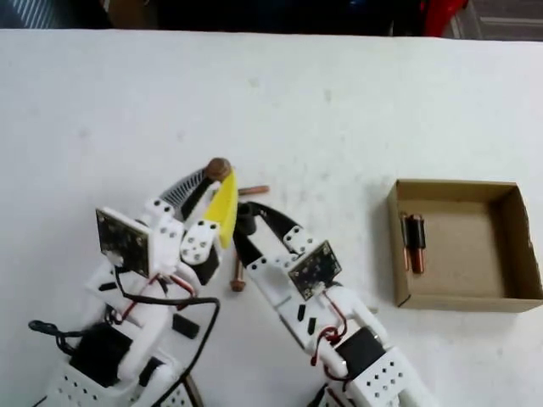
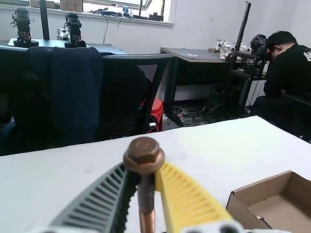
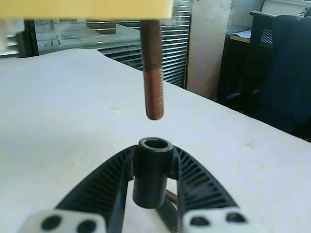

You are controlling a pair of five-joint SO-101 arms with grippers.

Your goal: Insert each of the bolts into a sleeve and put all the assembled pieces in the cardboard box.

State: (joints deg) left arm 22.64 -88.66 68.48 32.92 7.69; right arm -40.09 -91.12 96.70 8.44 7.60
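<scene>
The left tool (image 2: 144, 171) is clenched on a copper-coloured bolt (image 2: 144, 154), which is gripped just under its hexagonal head between a grey finger (image 2: 99, 201) and a yellow finger (image 2: 187, 199). The shaft is held upright, thread downward. A black sleeve (image 3: 152, 170) is grasped by the right tool (image 3: 152, 154), with its open bore turned upward between two black ribbed fingers (image 3: 201, 187). In the right wrist view the threaded end of the bolt is seen directly above the sleeve's mouth, close to it but not touching (bare table is visible through the gap).

In the high view the two tools are found close together near the middle of the table (image 1: 339, 102), with the bolt head raised above the sleeve. Two loose bolts are seen lying flat on the table. One (image 1: 253, 191) lies just beyond the tools, and the other (image 1: 237, 275) lies between the two arms, beside the right arm's wrist. A brownish piece is glimpsed under the sleeve in the right wrist view, too hidden to be identified.

The cardboard box (image 1: 467, 246) is set to the right, well apart from the tools. Two assembled pieces are laid side by side inside it, along the wall nearest the arms. Beyond the far edge of the table, dark chairs (image 2: 121, 92) are visible in the left wrist view.
</scene>
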